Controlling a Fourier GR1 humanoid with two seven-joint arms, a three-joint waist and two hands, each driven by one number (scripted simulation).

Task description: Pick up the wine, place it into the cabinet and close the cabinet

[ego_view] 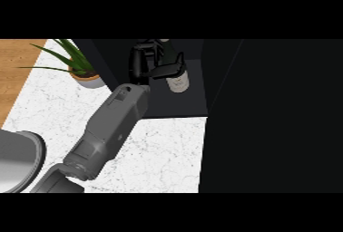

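Bench (167, 149) of white marbled stone fills the lower left of what we see, and the left forearm (110, 127) rises across it from 7 o'clock toward 12 o'clock. At its end the left hand (139, 65) is inside the open cabinet (174, 106), a dark recess at the top centre. We see this hand closed round the wine bottle (178, 82): the thumb (167, 70) lies across the front of the bottle above its pale label, and the fingers (149, 45) bend in at the bottle's upper part, at 12 o'clock of the label. The bottle is dark with a light label and stands within the cabinet's opening, at 12 o'clock of the view, just at 3 o'clock of the palm. We cannot tell whether its base rests on the cabinet's floor.

A broad dark panel (268, 113) covers the whole 3 o'clock side, its edge slanting down from the cabinet to the bench's lower edge. At 10 o'clock a potted plant (85, 74) with long green leaves sits in a terracotta pot on the bench, just beside the cabinet's left wall and apart from the hand. At 8 o'clock a grey round vessel (17, 158) is cut by the view's edge. A strip of wood (17, 68) shows beyond the bench at 10 o'clock.
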